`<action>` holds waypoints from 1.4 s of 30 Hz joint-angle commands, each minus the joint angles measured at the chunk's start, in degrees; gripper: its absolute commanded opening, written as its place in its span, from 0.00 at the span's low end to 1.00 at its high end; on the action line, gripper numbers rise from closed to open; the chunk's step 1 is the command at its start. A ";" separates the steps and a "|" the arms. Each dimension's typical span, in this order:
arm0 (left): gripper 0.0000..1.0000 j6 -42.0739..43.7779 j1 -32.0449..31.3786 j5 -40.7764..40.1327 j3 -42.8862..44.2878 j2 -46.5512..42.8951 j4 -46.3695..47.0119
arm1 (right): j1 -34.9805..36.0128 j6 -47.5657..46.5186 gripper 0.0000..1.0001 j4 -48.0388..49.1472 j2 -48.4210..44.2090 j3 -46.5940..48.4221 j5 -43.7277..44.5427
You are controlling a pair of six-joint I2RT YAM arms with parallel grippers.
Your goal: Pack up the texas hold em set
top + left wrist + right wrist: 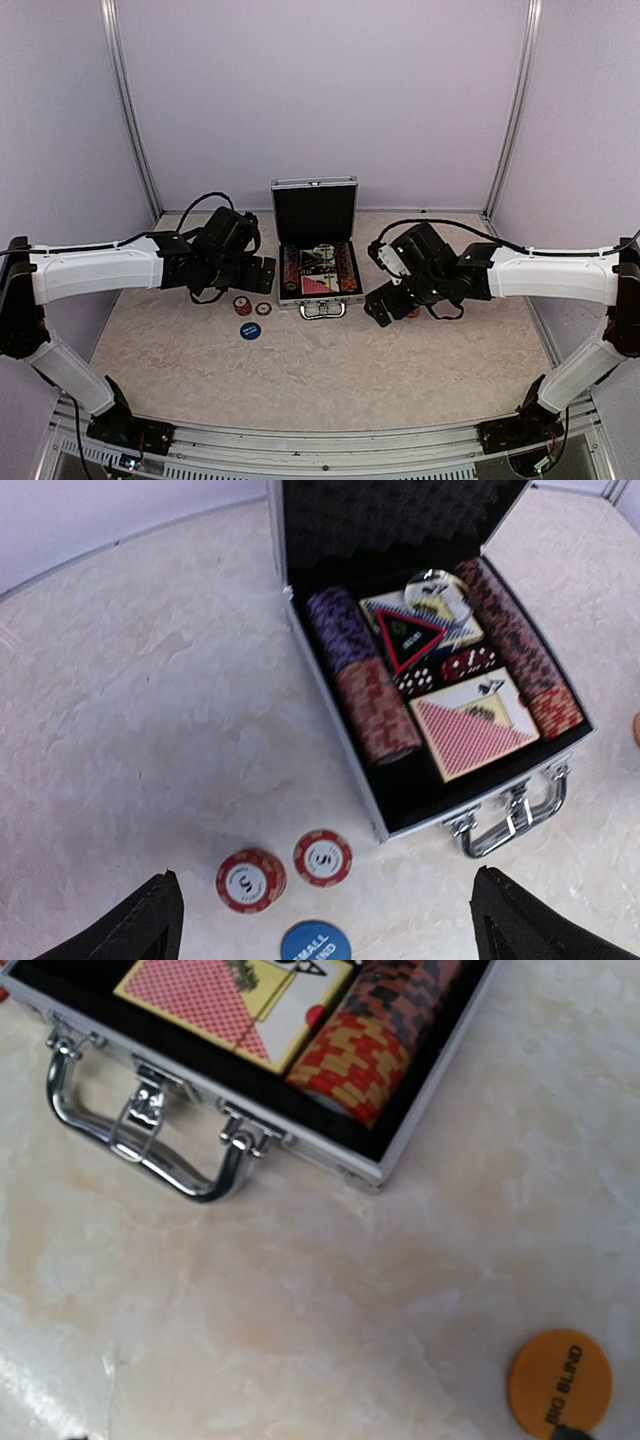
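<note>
Now the left tool (325,905) hangs released, jaws wide, over a small stack of red chips (251,879), a single red chip and a blue button (315,945) on the table (150,730). The open case (390,520) lies just ahead. The right tool (383,305), likewise released, hovers near the case's handle (140,1145), with an orange button (559,1383) close beneath it.

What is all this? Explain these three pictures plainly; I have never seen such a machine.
Two robot arms are bolted at the near edge of a table. The wide picture looks down from above and behind them; the other two come from cameras on each wrist. The left gripper and right gripper both stand open, holding nothing. Between them lies an open aluminium poker case holding rows of chips, a red card deck and a red triangle. Outside it lie a small stack of red chips, a single red chip, a blue small-blind button and an orange big-blind button.
</note>
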 commanded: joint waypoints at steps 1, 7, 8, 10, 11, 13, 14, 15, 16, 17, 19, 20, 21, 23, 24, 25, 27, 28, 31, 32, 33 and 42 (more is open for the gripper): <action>0.99 -3.82 0.90 -0.86 -3.22 -2.99 -7.60 | -0.43 -0.14 1.00 2.29 0.68 -1.15 -1.67; 0.99 -1.79 5.96 3.69 -6.53 -1.30 -4.58 | -0.40 0.07 1.00 2.44 0.47 -1.49 -2.58; 0.99 -1.35 6.59 4.19 -6.51 -0.26 -4.07 | -0.40 0.13 1.00 2.32 0.32 -1.53 -2.50; 0.99 -1.14 7.66 4.76 -5.89 1.59 -4.05 | -0.42 0.15 1.00 1.96 -0.02 -1.61 -2.26; 0.99 -1.18 8.00 4.96 -5.49 2.51 -4.13 | -0.41 0.17 1.00 1.85 -0.21 -1.70 -2.15; 0.99 -0.95 8.37 5.35 -4.95 4.94 -3.57 | -0.42 0.27 1.00 1.82 -0.43 -1.83 -2.12; 0.99 -0.88 8.56 5.83 -4.60 5.72 -3.29 | -0.41 0.37 1.00 1.89 -0.42 -1.83 -2.14; 0.99 -0.65 8.80 6.27 -4.33 7.00 -3.01 | -0.43 0.35 1.00 1.95 -0.37 -1.90 -2.32; 0.99 -0.51 8.94 6.75 -4.05 7.71 -2.80 | -0.39 0.42 1.00 2.04 -0.31 -1.84 -2.36; 0.99 -0.49 9.08 6.99 -3.71 8.65 -2.84 | -0.41 0.43 1.00 2.09 -0.20 -1.86 -2.42; 0.99 -0.46 9.15 7.12 -3.28 10.04 -2.87 | -0.47 0.46 1.00 2.01 -0.09 -1.76 -2.64; 0.98 -0.34 9.21 7.37 -3.26 10.46 -2.72 | -0.42 0.41 1.00 2.00 -0.13 -1.75 -2.62; 0.98 -0.24 9.30 7.73 -3.30 10.80 -2.51 | -0.41 0.39 1.00 2.00 -0.25 -1.79 -2.58; 0.96 -0.14 9.53 8.15 -3.54 11.45 -2.11 | -0.41 0.23 1.00 1.99 -0.41 -1.95 -2.20; 0.95 -0.13 9.70 8.44 -3.60 11.64 -1.82 | -0.42 0.10 1.00 2.07 -0.43 -2.07 -2.15; 0.94 -0.13 9.94 8.91 -3.62 11.93 -1.57 | -0.42 0.10 1.00 2.06 -0.49 -2.03 -2.14; 0.92 -0.22 10.47 9.70 -3.61 12.34 -0.82 | -0.44 0.03 1.00 2.09 -0.35 -2.09 -2.23; 0.91 -0.22 10.73 10.03 -3.57 12.59 -0.47 | -0.43 0.05 1.00 2.09 -0.27 -2.14 -2.23; 0.86 -0.05 11.40 11.12 -3.08 13.55 -0.02 | -0.46 0.00 1.00 2.02 -0.42 -2.24 -2.10; 0.85 0.00 11.55 11.21 -2.94 14.02 0.04 | -0.42 -0.04 1.00 1.94 -0.45 -2.26 -2.01; 0.84 0.08 11.64 11.32 -2.79 14.26 0.07 | -0.41 -0.07 1.00 1.83 -0.70 -2.34 -1.92; 0.76 1.04 12.03 12.13 -1.82 16.07 -0.30 | -0.49 -0.16 1.00 1.55 -1.06 -2.66 -1.44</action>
